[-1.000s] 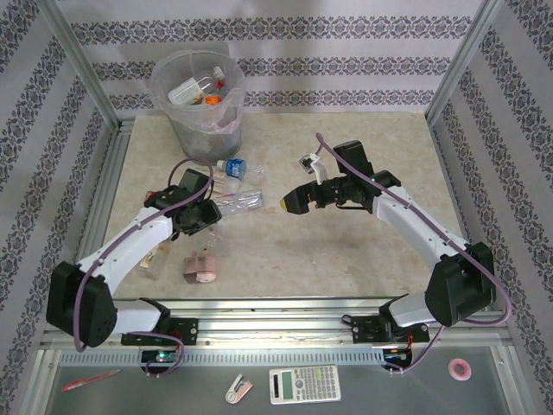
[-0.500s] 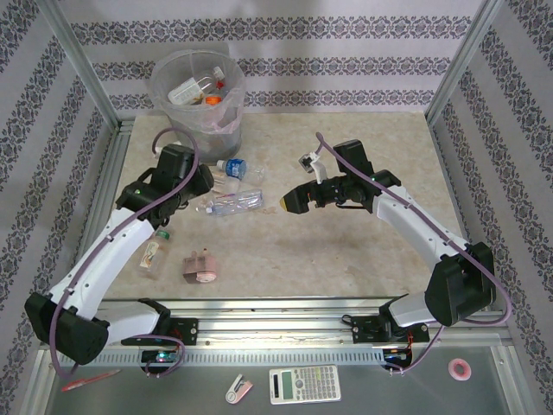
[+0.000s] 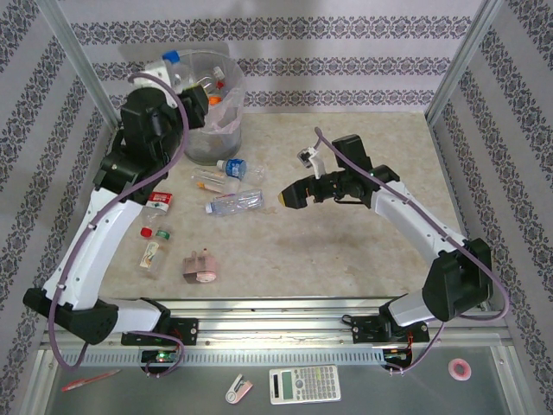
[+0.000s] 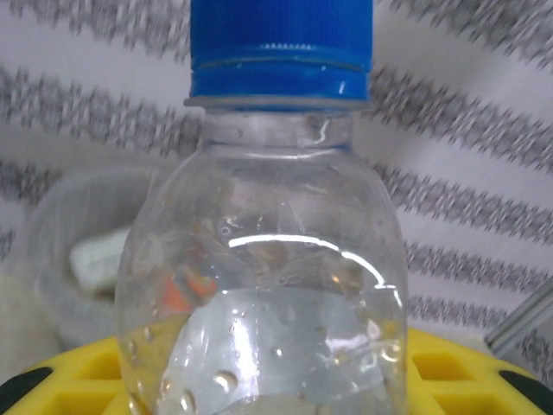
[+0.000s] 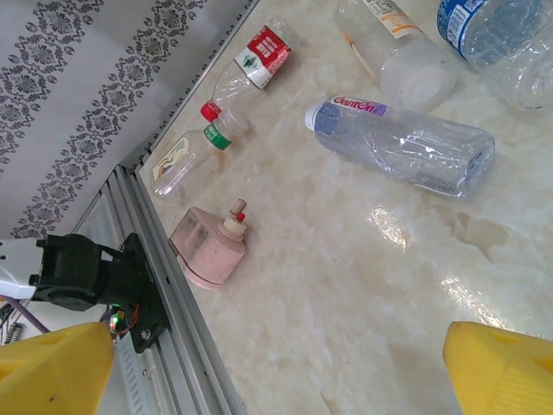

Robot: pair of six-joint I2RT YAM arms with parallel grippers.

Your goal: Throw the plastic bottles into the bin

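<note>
Left gripper (image 3: pixel 173 76) clamped on a clear blue-capped bottle (image 4: pixel 268 294), with yellow fingers (image 4: pixel 82 380) on either side of its body and the cap pointing up in the left wrist view. Left arm is raised high at far left. In the top view the held bottle sits at the left edge of the bin (image 3: pixel 206 130) rim; cannot tell if it is over the opening or just outside. Bin stands at the far-left corner of the table (image 3: pixel 346 251), clear bag folded over its rim, several bottles inside, something orange among them.

Right gripper (image 3: pixel 289 197) has its jaws spread wide with nothing between them. It hangs low over mid-table, pointing left toward the loose bottles. Its yellow fingertips (image 5: pixel 52 372) sit at the lower corners of the right wrist view.

Loose bottles, all lying on the table:
- blue-label bottle (image 3: pixel 232 166), just in front of the bin
- orange-label bottle (image 3: pixel 207 180), beside it, slightly nearer
- long clear bottle (image 3: pixel 235 202), lilac cap, closest to the right gripper
- red-label bottle (image 3: pixel 158 200), close to the left arm
- green-capped bottle (image 3: pixel 154 252), near the left rail

Pink lumpy object (image 3: pixel 200 268) sits near the front edge, just right of the green-capped bottle. Calculator (image 3: pixel 304 385) and pink tape roll (image 3: pixel 460 369) lie on the shelf below the arm bases.
</note>
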